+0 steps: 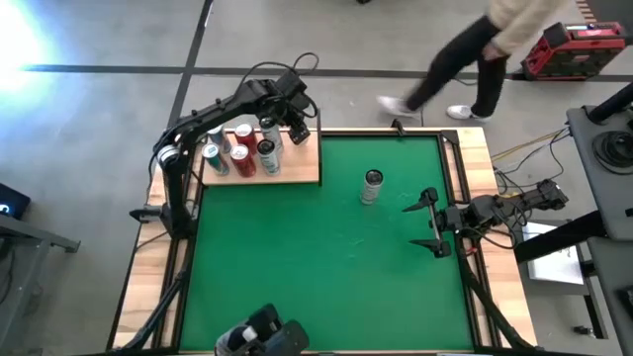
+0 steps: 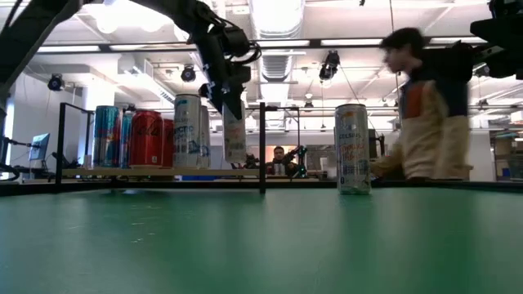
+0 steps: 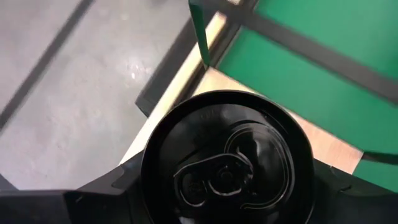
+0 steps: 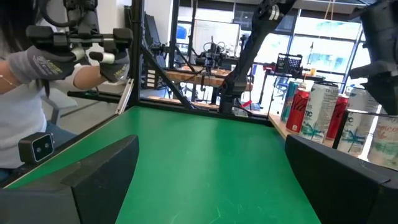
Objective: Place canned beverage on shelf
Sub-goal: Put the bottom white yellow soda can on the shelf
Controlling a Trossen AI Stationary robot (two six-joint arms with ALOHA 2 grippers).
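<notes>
Left gripper (image 1: 300, 121) is clamped on a can (image 2: 234, 131) just above the shelf (image 1: 297, 173), lowering it upright; right gripper (image 1: 427, 223) waits, fingers apart.

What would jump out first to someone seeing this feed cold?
The left gripper over the shelf at the table's far left, closed on a can it holds among the cans already standing there. Next, one lone can upright on the green mat near the middle, with the right gripper open and waiting by the right edge. A person walks past behind the table.
</notes>
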